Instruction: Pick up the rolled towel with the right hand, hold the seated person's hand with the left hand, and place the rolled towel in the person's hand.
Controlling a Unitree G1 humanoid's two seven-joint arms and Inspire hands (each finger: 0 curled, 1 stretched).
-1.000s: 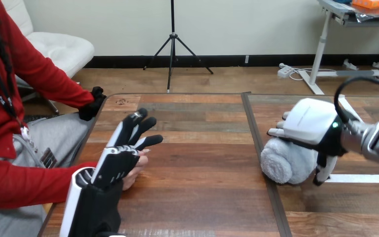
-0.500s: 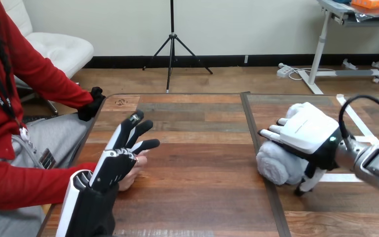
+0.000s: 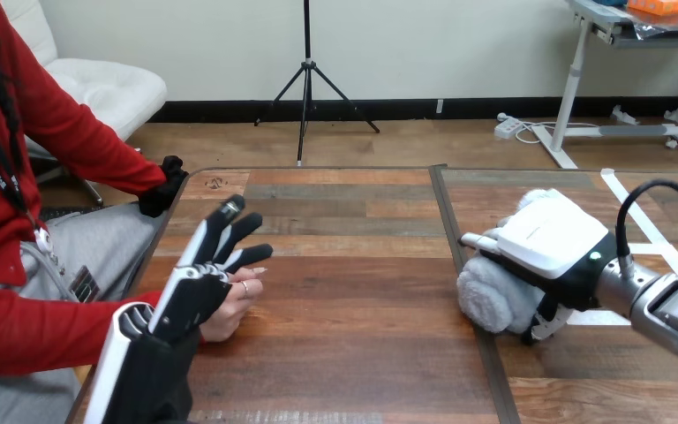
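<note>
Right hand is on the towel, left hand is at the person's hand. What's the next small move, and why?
Probably close the right hand round the rolled towel: its fingers are nearly spread and lie over that towel, not yet holding it. The right hand is only starting to close on the rolled towel, which is apart from the person's hand, across the table.

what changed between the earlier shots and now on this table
The right hand, fingers still nearly spread on the rolled towel, drew it slightly left. The left hand slid a little left, baring more of the person's hand. Left fingers stay straight, towel is not yet gripped.
</note>
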